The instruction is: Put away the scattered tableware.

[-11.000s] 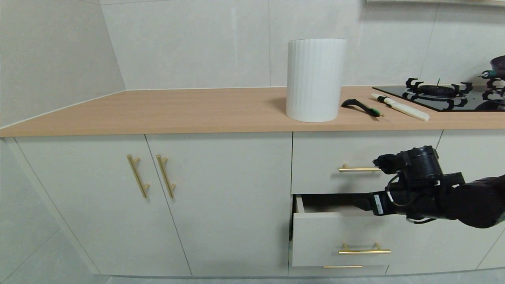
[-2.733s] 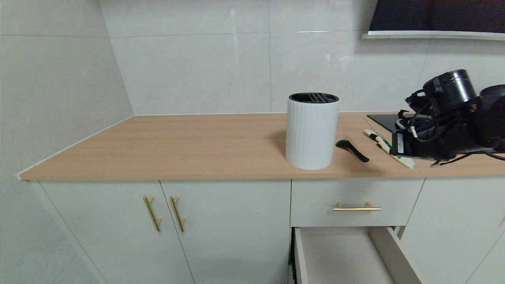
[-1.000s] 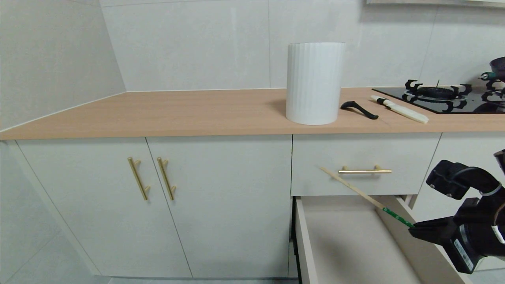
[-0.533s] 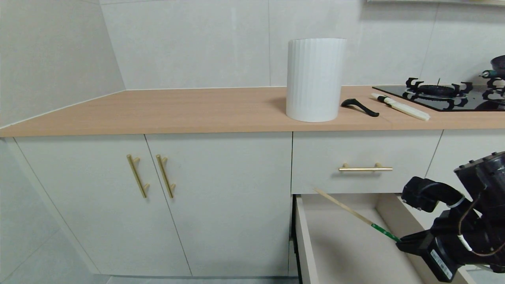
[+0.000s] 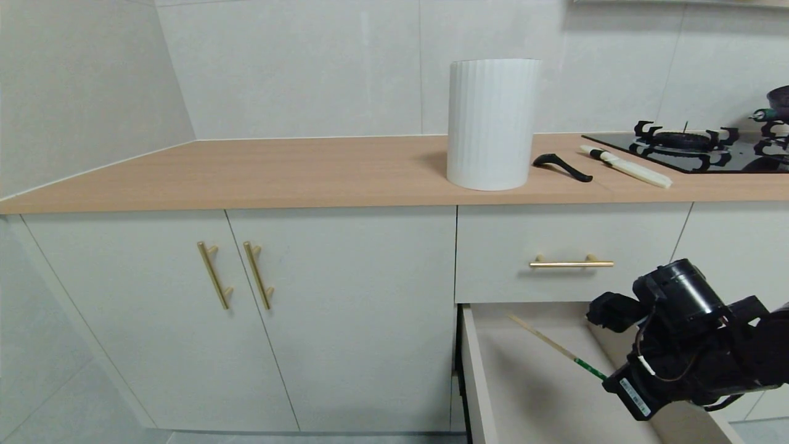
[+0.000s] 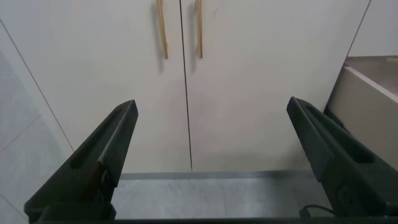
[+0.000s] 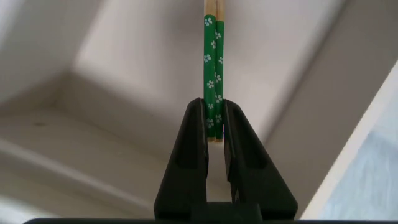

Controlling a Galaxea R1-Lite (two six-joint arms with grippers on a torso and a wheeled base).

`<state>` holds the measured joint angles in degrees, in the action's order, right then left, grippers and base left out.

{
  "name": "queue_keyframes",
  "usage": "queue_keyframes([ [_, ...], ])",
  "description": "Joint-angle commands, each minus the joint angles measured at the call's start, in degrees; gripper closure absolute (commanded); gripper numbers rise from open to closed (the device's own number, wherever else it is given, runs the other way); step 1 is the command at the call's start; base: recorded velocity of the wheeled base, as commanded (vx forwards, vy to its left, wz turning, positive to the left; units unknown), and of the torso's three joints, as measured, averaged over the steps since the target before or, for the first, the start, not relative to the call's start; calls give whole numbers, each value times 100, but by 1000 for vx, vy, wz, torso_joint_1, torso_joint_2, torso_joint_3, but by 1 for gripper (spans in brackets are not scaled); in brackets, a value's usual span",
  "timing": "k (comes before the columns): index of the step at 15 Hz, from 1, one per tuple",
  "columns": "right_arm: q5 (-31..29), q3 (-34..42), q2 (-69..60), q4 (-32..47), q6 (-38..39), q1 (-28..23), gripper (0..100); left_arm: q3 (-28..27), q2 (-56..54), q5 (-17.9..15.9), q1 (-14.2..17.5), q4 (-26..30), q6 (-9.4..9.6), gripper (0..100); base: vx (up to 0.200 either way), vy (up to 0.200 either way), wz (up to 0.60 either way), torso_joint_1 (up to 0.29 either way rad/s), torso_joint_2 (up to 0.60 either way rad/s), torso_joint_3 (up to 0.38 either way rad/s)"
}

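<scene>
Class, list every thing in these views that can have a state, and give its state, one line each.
lower drawer: open.
upper drawer: shut.
cupboard doors: shut.
chopsticks: gripped, tilted over the lower drawer.
right claw: shut on chopsticks.
left claw: open, empty.
holder: upright on counter.
knife: lying flat on counter.

Canister (image 5: 491,123) on counter (image 5: 277,172); utensil (image 5: 562,167), knife (image 5: 625,167) right of it; chopsticks (image 5: 555,346) above open drawer (image 5: 524,401).
</scene>
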<state>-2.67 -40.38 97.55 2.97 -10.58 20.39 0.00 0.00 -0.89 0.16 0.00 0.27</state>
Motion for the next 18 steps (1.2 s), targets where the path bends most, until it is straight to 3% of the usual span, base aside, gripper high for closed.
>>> queue_keyframes([
  [1, 91, -67, 493, -43, 3, -44, 100, 0, 0, 1, 2, 0, 0, 0, 0, 0, 0, 0, 0, 0],
  [3, 118, -436, 1064, -25, 320, -18, 100, 0, 0, 1, 2, 0, 0, 0, 0, 0, 0, 0, 0, 0],
  [6, 267, -1227, 2049, 10, 1700, 184, 100, 0, 0, 1, 2, 0, 0, 0, 0, 0, 0, 0, 0, 0],
  [11, 539, -2203, 3033, 678, 2166, 509, 100, 0, 0, 1, 2, 0, 0, 0, 0, 0, 0, 0, 0, 0],
  [18, 267, -2396, 3402, 678, 2605, 747, 100, 0, 0, 1, 2, 0, 0, 0, 0, 0, 0, 0, 0, 0],
])
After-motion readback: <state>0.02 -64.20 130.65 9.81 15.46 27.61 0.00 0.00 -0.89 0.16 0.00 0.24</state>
